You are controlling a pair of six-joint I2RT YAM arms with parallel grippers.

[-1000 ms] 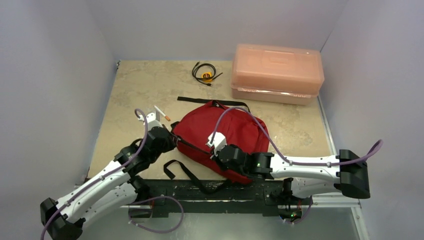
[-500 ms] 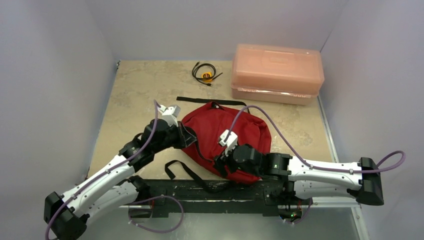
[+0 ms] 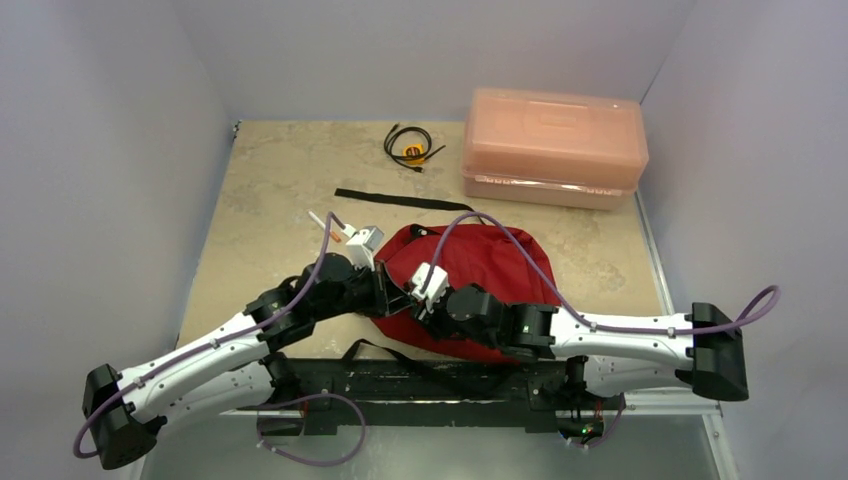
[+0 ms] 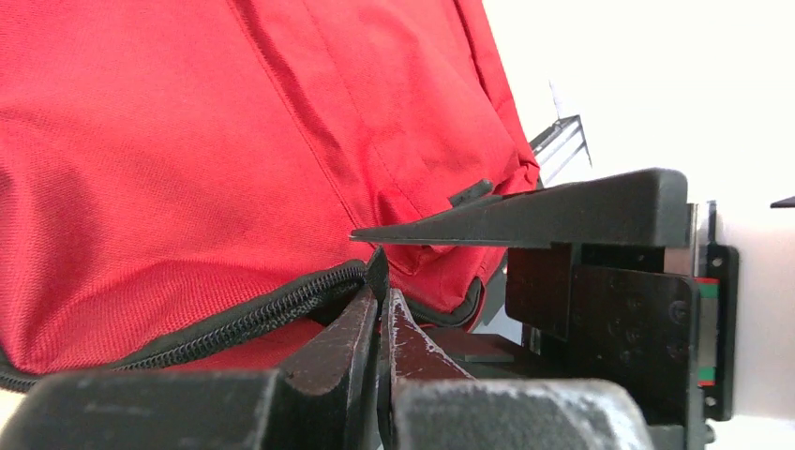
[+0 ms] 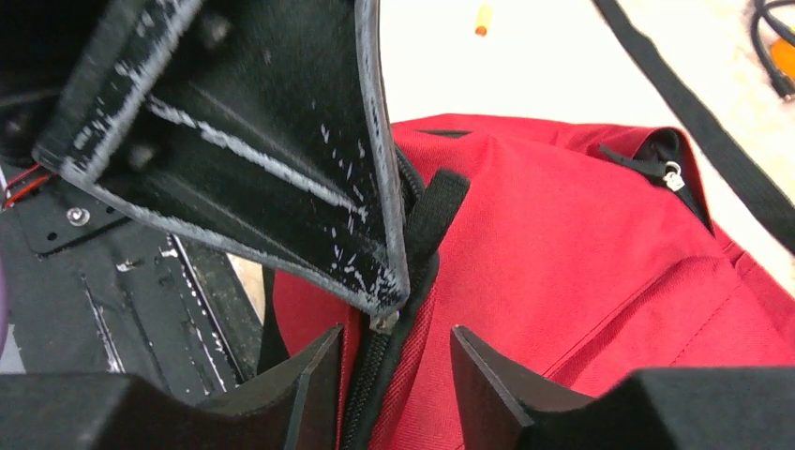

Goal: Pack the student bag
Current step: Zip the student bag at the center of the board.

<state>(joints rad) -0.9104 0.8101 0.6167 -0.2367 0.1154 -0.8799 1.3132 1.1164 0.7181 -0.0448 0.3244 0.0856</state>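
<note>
The dark red student bag [image 3: 490, 270] lies in front of both arm bases, with its black zipper [image 5: 373, 394] running along its near left edge. My left gripper [image 4: 382, 292] is shut on a black fabric tab at the zipper's end, on the bag's left side [image 3: 385, 288]. My right gripper [image 5: 396, 345] is open just right of it [image 3: 428, 300]. Its fingertips straddle the zipper line, and a small metal pull [image 5: 381, 323] shows just ahead of them. The left gripper's finger [image 5: 272, 169] fills the top left of the right wrist view.
A pink translucent box [image 3: 553, 145] stands at the back right. A coiled black cable [image 3: 410, 146] lies beside it. A loose black strap [image 3: 400, 198] and a white pen with an orange cap [image 3: 325, 228] lie beyond the bag. Walls close in left, right and back.
The left gripper has drawn the bag's edge rightward and forward. The right gripper went from shut to open and stayed at the zipper beside the left gripper. The bag bunched up.
</note>
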